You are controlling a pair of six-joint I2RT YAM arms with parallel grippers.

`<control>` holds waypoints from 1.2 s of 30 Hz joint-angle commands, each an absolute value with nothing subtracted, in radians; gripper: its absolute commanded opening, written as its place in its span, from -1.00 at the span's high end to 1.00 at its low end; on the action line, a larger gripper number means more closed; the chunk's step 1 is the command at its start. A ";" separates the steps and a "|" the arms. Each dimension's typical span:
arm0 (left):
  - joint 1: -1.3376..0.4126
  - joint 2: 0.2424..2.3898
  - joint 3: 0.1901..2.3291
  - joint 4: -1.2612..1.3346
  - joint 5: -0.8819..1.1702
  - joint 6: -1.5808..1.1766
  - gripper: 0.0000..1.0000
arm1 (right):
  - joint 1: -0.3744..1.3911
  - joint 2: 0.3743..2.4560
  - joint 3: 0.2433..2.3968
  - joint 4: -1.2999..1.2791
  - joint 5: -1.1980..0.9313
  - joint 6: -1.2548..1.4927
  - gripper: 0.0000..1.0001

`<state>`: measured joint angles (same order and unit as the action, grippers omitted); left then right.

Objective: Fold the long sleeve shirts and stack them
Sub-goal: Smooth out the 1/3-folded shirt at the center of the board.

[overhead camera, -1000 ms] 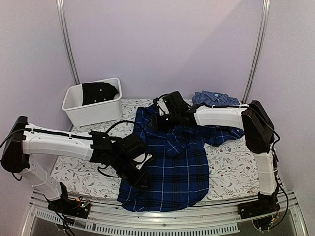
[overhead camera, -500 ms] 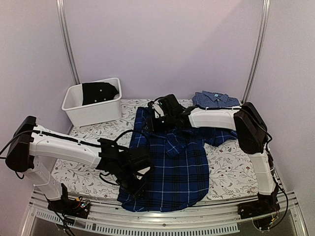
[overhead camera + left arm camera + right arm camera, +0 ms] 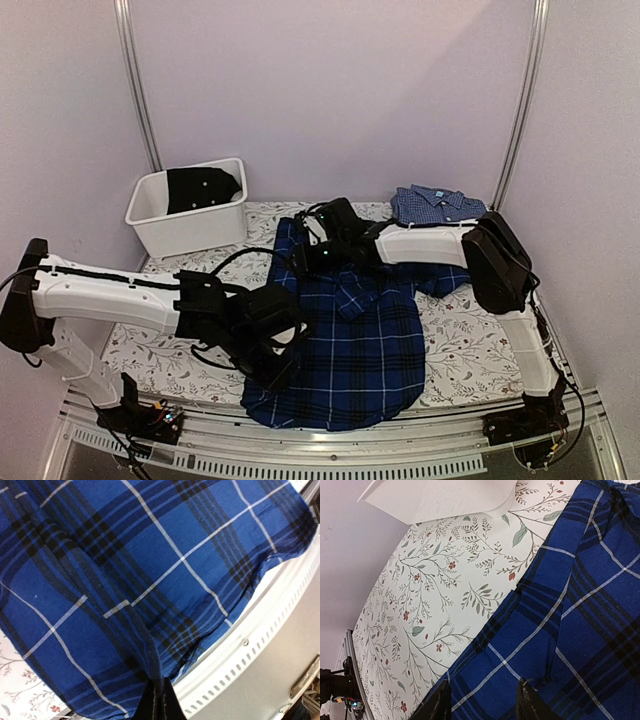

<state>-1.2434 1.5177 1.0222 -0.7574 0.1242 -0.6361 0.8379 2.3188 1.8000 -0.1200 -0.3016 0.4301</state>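
At about ten o'clock on the table, a white rectangular plastic bin sits on the white tablecloth printed with leafy sprigs, and a black garment lies bunched inside it. The left arm reaches from eight o'clock toward the middle. The left gripper is down at the seven o'clock corner of the large navy and royal-blue plaid button-up shirt. In the left wrist view its fingers are pressed together with the shirt's hem gathered into a pinch between them, just above the white perforated metal rail at the table's near edge. The plaid shirt lies spread in the middle of the table, running from twelve o'clock down to six, its hem reaching the near edge. A stretch of the same cloth extends toward three o'clock beneath the right arm. The right gripper is low over the shirt's eleven o'clock corner. In the right wrist view its fingers stand apart with the plaid cloth lying flat between them, clasping nothing. At one o'clock, beyond the right arm, the lighter blue fine-checked collared shirt rests folded with its collar toward the back wall. Whether it touches the plaid shirt cannot be told, since the arm hides the gap.
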 commanded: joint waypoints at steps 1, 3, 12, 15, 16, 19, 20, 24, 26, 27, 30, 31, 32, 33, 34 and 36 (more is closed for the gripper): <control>-1.255 1.441 1.006 -0.773 0.148 -0.640 1.00 | 0.844 2.371 1.859 -0.116 -0.311 0.418 0.17; -1.254 1.409 0.987 -0.770 0.153 -0.650 1.00 | 0.843 2.389 1.874 -0.119 -0.312 0.417 0.19; -1.240 1.336 0.908 -0.723 0.197 -0.664 1.00 | 0.842 2.457 1.889 -0.135 -0.292 0.420 0.21; -1.234 1.340 0.902 -0.705 0.210 -0.651 1.00 | 0.840 2.477 1.898 -0.166 -0.256 0.421 0.22; -1.232 1.343 0.900 -0.700 0.215 -0.646 0.97 | 0.837 2.483 1.903 -0.184 -0.240 0.423 0.22; -1.223 1.348 0.894 -0.681 0.229 -0.634 0.77 | 0.828 2.487 1.914 -0.244 -0.186 0.431 0.22; -1.217 1.349 0.892 -0.675 0.238 -0.630 0.60 | 0.826 2.486 1.914 -0.255 -0.175 0.430 0.22; -1.189 1.342 0.890 -0.644 0.278 -0.612 0.26 | 0.824 2.458 1.922 -0.279 -0.161 0.413 0.20; -1.164 1.331 0.894 -0.629 0.286 -0.609 0.21 | 0.825 2.437 1.931 -0.288 -0.164 0.406 0.19; -1.145 1.326 0.895 -0.618 0.295 -0.606 0.22 | 0.825 2.426 1.935 -0.292 -0.168 0.403 0.19; -1.073 1.310 0.898 -0.570 0.314 -0.603 0.29 | 0.825 2.383 1.947 -0.305 -0.171 0.397 0.17; -1.041 1.312 0.901 -0.559 0.310 -0.605 0.33 | 0.826 2.371 1.949 -0.308 -0.172 0.392 0.16; -1.008 1.319 0.906 -0.549 0.307 -0.606 0.36 | 0.826 2.348 1.948 -0.312 -0.168 0.389 0.15; -0.978 1.328 0.911 -0.540 0.296 -0.605 0.37 | 0.827 2.333 1.947 -0.318 -0.160 0.385 0.15; -0.944 1.338 0.916 -0.528 0.279 -0.604 0.38 | 0.827 2.311 1.942 -0.322 -0.150 0.379 0.14; -0.882 1.365 0.926 -0.487 0.258 -0.590 0.38 | 0.827 2.263 1.913 -0.326 -0.120 0.368 0.13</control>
<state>-0.9833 1.3357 0.8993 -0.5762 0.2913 -0.6136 0.8310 2.4119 1.9186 -0.3012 -0.1810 0.4004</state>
